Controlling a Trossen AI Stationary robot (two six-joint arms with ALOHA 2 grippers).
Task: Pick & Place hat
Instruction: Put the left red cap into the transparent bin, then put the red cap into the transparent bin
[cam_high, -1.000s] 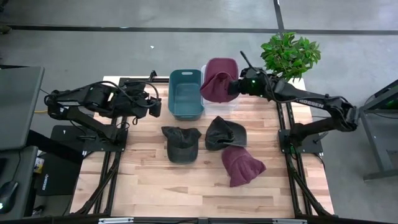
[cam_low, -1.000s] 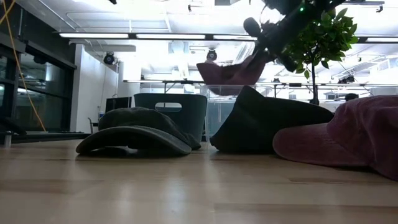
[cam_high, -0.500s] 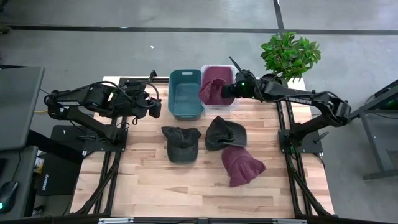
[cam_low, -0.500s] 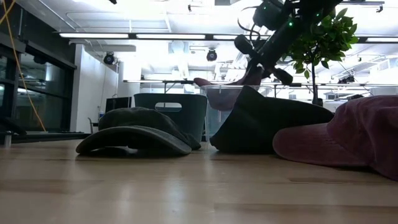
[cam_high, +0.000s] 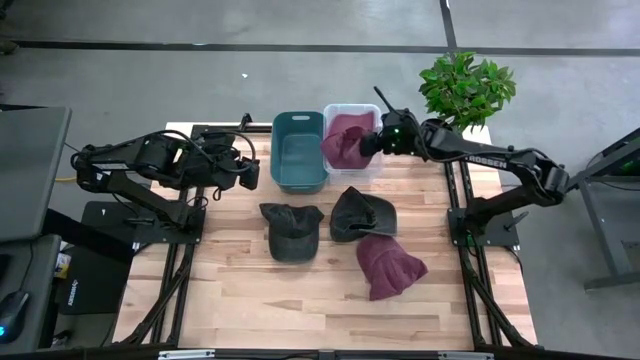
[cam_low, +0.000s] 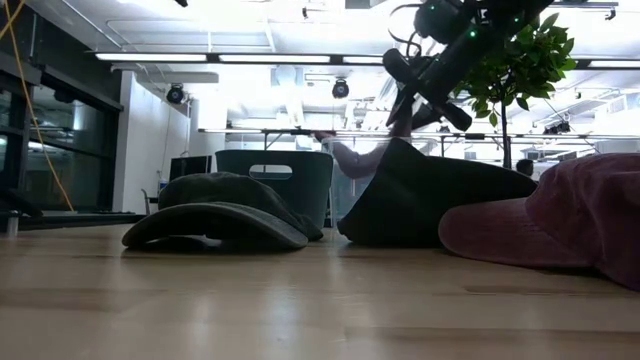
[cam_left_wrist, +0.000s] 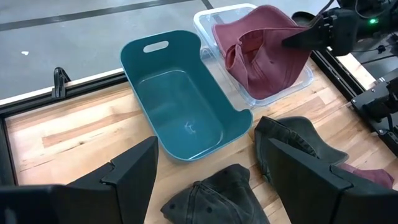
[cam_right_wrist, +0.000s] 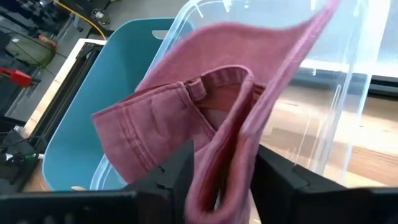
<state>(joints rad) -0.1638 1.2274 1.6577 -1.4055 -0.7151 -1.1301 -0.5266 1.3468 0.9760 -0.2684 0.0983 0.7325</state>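
A maroon hat (cam_high: 345, 143) sits inside the clear plastic bin (cam_high: 350, 108) at the table's far middle. It also shows in the left wrist view (cam_left_wrist: 261, 50) and the right wrist view (cam_right_wrist: 180, 124). My right gripper (cam_high: 368, 143) is at the bin's right side, letting go of this hat. My left gripper (cam_high: 252, 170) waits open and empty left of the teal bin (cam_high: 298, 150), above the table. My right gripper is opening, with a fold of the maroon hat's cloth (cam_right_wrist: 230, 162) loose between its two fingers, several layers thick. The fingers come slanting down from the table's right. The hat spreads away from the fingers inside the clear bin's walls (cam_left_wrist: 205, 18). Whether it rests on the bin's floor, I cannot tell.
The teal bin (cam_left_wrist: 180, 106) stands empty beside the clear bin. A dark green cap (cam_high: 290, 230), a dark hat (cam_high: 362, 213) and a second maroon hat (cam_high: 390, 265) lie on the table's middle. A potted plant (cam_high: 465, 88) stands at the far right.
My right gripper has gone down and a little toward the table's left, carrying the maroon hat. The hat hung above the clear bin and is now down inside it.
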